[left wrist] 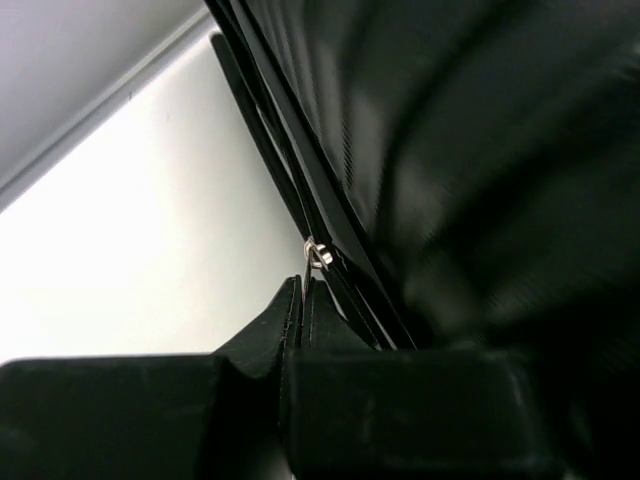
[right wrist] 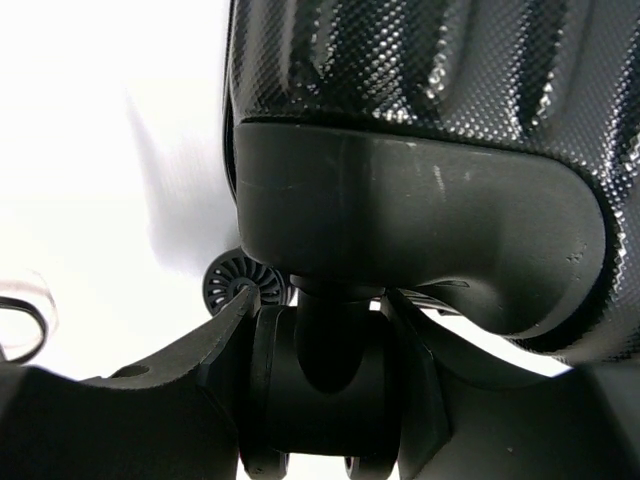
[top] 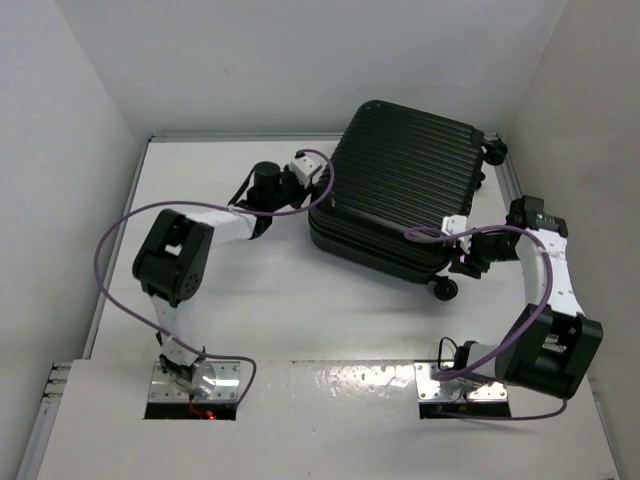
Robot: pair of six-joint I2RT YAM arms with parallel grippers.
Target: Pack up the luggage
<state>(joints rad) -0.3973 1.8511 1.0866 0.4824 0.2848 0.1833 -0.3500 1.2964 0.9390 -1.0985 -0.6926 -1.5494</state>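
The luggage (top: pixel 400 180) is a large black ribbed hard-shell suitcase. It lies closed and flat at the back right of the white table. My left gripper (top: pixel 312 188) is at its left side seam. In the left wrist view my left gripper (left wrist: pixel 302 290) is shut, with the silver zipper pull link (left wrist: pixel 318 253) sticking out at its tips against the zipper track. My right gripper (top: pixel 464 258) is at the suitcase's near right corner. In the right wrist view my right gripper (right wrist: pixel 320 305) grips a black caster wheel (right wrist: pixel 325 390) under the shell corner (right wrist: pixel 420 240).
A second wheel (top: pixel 444 289) sticks out at the suitcase's near corner and also shows in the right wrist view (right wrist: pixel 238 283). Another wheel (top: pixel 493 148) sits at the far right corner. White walls enclose the table on the left, back and right. Purple cables loop over both arms.
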